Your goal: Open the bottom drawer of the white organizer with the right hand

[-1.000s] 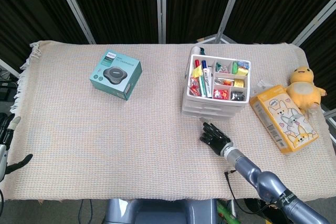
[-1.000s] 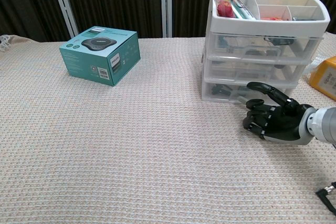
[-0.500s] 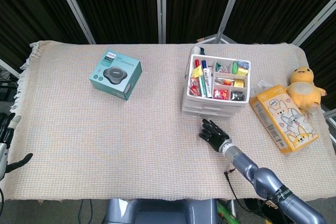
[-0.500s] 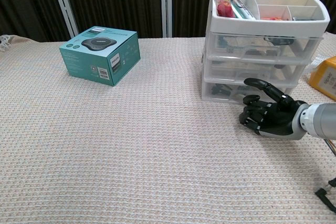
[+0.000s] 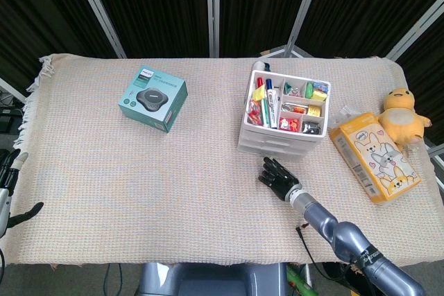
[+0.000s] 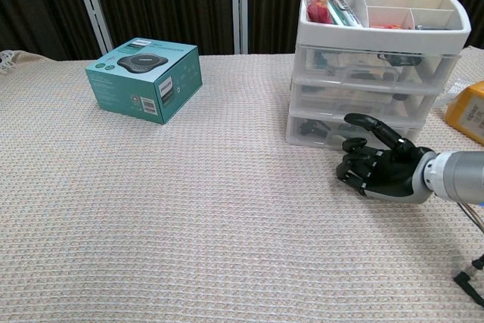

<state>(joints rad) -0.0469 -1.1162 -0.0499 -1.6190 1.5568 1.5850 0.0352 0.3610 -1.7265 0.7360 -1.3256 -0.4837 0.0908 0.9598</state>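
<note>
Your black right hand [image 6: 376,169] sits at the bottom drawer [image 6: 333,132] of the white plastic organizer [image 5: 283,117] on the woven cloth; whether its curled fingers hook the front, you cannot tell. The whole organizer has slid leftward; the drawer appears unopened.

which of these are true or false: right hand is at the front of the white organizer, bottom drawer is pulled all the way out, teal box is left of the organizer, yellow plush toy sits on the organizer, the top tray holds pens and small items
1. The right hand is at the front of the white organizer: true.
2. The bottom drawer is pulled all the way out: false, it sits in the organizer.
3. The teal box lies left of the organizer: true.
4. The yellow plush toy sits on the organizer: false, it lies on the table at the right edge.
5. The top tray holds pens and small items: true.
</note>
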